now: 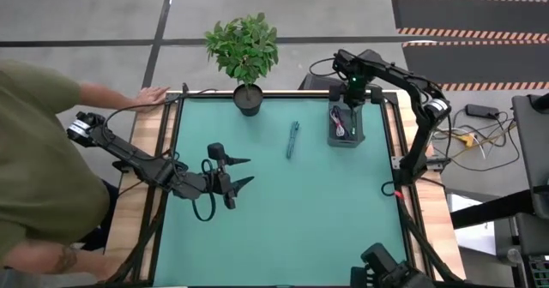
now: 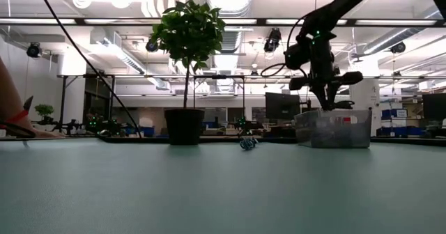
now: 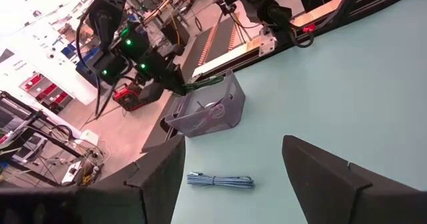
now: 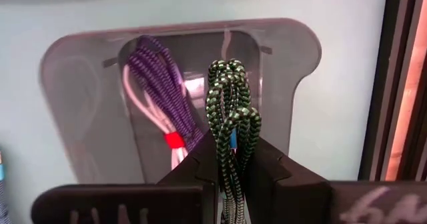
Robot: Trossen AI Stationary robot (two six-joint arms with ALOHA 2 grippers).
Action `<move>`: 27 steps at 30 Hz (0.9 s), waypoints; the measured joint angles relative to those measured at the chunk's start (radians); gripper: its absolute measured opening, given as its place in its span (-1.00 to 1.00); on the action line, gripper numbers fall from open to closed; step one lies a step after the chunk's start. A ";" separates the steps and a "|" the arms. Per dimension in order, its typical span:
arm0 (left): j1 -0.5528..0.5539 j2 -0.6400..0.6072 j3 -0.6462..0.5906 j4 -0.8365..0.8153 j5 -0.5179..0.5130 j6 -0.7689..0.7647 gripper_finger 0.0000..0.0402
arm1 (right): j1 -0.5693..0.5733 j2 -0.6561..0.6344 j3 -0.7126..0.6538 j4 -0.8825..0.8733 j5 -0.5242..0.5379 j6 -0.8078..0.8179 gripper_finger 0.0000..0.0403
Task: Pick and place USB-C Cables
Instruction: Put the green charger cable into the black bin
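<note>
Above clear bin (image 1: 346,125), right end effector (image 4: 230,161) hung clamped on green cable (image 4: 231,111), poised for drop; purple cable (image 4: 160,84) and white cable (image 4: 143,107) already inside. Teal cable (image 1: 292,140) lay beside bin on desk (image 1: 326,211), 1 left. Left end effector (image 1: 243,171) waited agape, empty, well apart from bin.

A flat teal-green table (image 1: 283,228) with pale wooden side rails carried a black-potted leafy plant (image 1: 247,98), a clear grey plastic bin (image 1: 346,123), and a teal braided cable bundle (image 1: 292,140) lying between them.
</note>
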 joint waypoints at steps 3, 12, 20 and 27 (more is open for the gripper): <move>0.000 0.000 0.000 0.000 0.000 0.000 0.17 | -0.008 0.022 0.000 0.001 0.003 -0.004 -0.86; 0.000 0.000 0.000 -0.001 0.000 0.000 0.17 | -0.011 0.083 0.000 0.002 0.002 -0.023 -0.86; 0.000 0.000 0.000 -0.001 0.000 0.000 0.17 | -0.011 0.116 0.000 0.002 0.007 -0.026 -0.86; 0.000 0.000 0.000 -0.001 0.000 0.000 0.17 | -0.010 0.131 -0.003 0.002 0.030 -0.030 -0.86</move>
